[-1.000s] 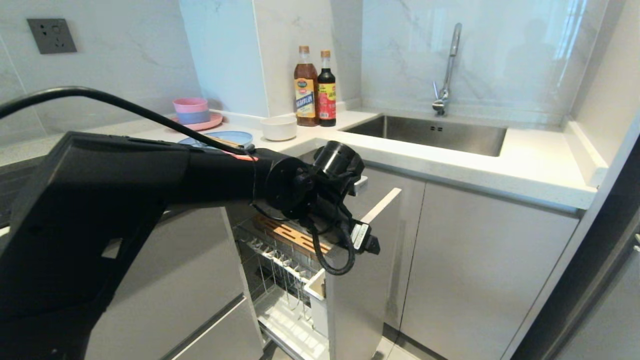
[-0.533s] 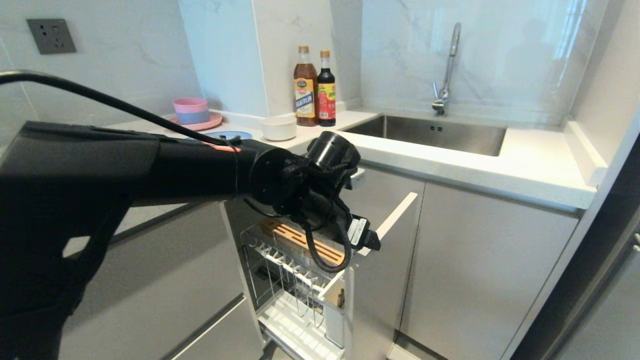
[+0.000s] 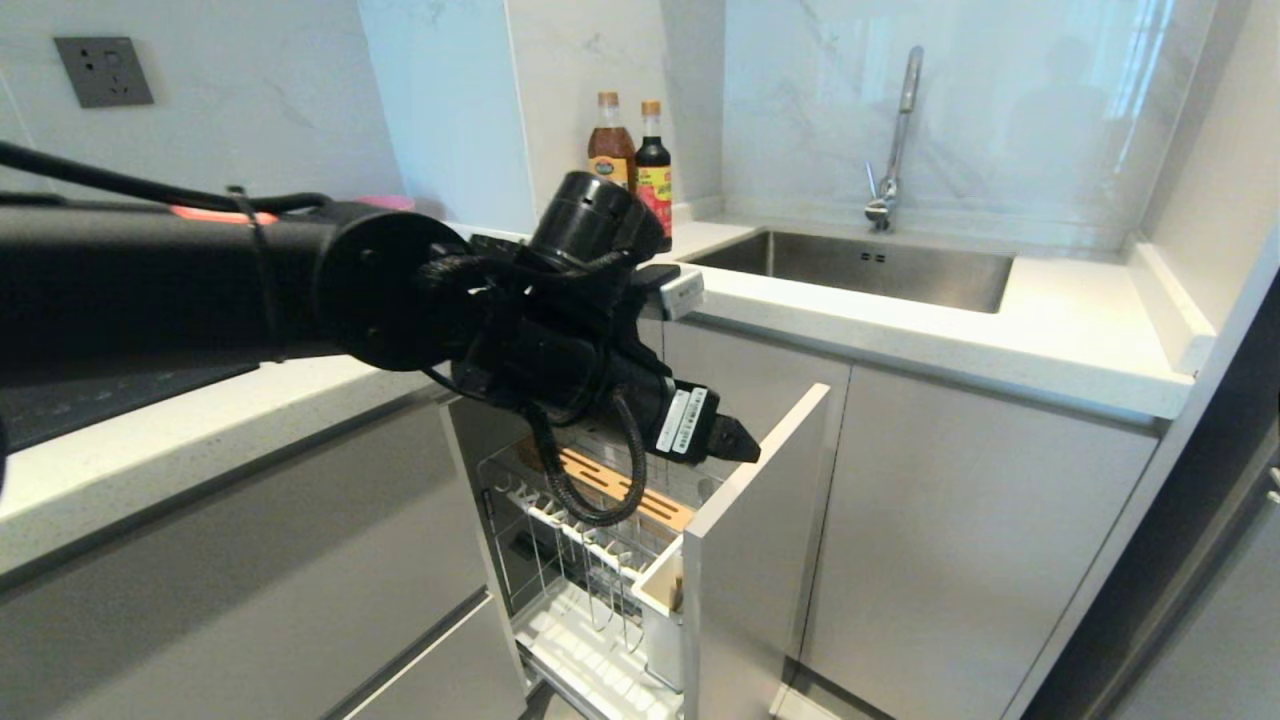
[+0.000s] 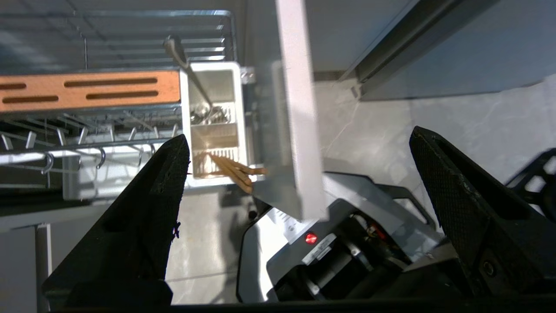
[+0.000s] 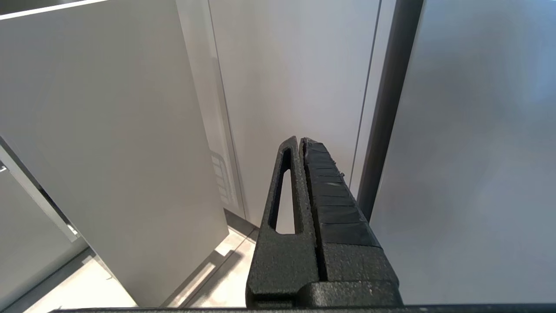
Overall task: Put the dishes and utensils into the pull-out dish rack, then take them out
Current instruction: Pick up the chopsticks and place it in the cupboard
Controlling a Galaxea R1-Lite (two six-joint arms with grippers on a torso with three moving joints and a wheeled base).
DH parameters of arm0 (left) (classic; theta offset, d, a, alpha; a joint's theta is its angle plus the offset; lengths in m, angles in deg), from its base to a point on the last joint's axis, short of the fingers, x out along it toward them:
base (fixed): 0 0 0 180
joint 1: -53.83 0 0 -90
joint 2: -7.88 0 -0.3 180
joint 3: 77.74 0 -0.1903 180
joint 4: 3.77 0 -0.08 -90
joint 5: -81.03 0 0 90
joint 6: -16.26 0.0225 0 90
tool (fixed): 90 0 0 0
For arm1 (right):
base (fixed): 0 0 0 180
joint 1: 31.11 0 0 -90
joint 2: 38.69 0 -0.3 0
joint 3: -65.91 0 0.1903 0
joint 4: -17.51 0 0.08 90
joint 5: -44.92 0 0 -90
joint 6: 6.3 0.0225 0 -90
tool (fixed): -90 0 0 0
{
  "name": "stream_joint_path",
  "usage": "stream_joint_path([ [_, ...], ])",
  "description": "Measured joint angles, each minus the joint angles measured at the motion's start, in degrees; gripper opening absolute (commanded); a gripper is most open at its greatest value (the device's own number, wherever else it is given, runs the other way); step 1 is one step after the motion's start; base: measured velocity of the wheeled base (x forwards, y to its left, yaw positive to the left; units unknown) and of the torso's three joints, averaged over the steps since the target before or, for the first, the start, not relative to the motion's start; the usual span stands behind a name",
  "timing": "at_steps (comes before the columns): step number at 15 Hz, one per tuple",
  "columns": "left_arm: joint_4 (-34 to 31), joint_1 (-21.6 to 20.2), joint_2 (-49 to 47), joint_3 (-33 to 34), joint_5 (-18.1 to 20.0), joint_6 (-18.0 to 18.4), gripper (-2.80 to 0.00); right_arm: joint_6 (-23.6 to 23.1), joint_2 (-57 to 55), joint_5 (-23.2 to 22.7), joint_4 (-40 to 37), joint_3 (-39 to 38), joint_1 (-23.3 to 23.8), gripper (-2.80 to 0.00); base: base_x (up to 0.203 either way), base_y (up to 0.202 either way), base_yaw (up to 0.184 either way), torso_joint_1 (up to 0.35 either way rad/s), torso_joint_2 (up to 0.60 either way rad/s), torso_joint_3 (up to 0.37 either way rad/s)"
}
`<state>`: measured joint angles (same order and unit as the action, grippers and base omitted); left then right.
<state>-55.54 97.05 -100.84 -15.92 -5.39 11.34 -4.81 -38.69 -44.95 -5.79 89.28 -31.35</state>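
Hovering: left gripper (image 4: 299,165), jaws spread wide, empty, above the pull-out dish rack (image 3: 600,520).
Rack: drawn out from the cabinet, front panel (image 3: 745,560) toward the robot.
Caddy (image 4: 215,126): white, just behind the front panel; chopsticks (image 4: 234,169) lean in 1 end compartment, metal utensil (image 4: 191,74) stands in the other.
Wooden strip (image 4: 91,89): beside the caddy.
Right gripper (image 5: 302,148): clenched, empty, parked near the cabinet doors.
Table (image 3: 1060,330): 2 bottles (image 3: 635,160) by the wall.

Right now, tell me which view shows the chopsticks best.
The left wrist view: the chopsticks lean in the white caddy, seen from above. In the head view only a brown sliver shows at the caddy's edge, beside the front panel. The right wrist view shows none.
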Motion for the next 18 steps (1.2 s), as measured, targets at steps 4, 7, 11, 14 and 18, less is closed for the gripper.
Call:
stream_joint_path([
  [4,1.76,0.46,11.44,3.95,0.34,0.05,-2.8,-0.01,0.0,-0.01,-0.02,0.0,0.0,-2.8,0.0,0.0,0.0,0.0,0.0,0.0],
  [7,2.11,0.56,21.38,7.02,-1.81,0.29,-2.8,0.0,0.0,-0.02,-0.02,0.0,0.0,-2.8,0.0,0.0,0.0,0.0,0.0,0.0],
  [11,2.04,-4.76,35.15,11.86,-8.06,0.73,-2.8,0.0,0.0,0.02,-0.02,0.0,0.0,-2.8,0.0,0.0,0.0,0.0,0.0,0.0],
  [14,1.97,-16.51,46.48,13.94,-8.89,1.94,-2.8,0.0,0.0,0.01,0.0,0.0,0.0,-2.8,0.0,0.0,0.0,0.0,0.0,0.0],
  [18,2.64,-27.96,64.43,25.65,-9.14,5.04,-2.8,0.0,0.0,0.01,-0.02,0.0,0.0,-2.8,0.0,0.0,0.0,0.0,0.0,0.0],
])
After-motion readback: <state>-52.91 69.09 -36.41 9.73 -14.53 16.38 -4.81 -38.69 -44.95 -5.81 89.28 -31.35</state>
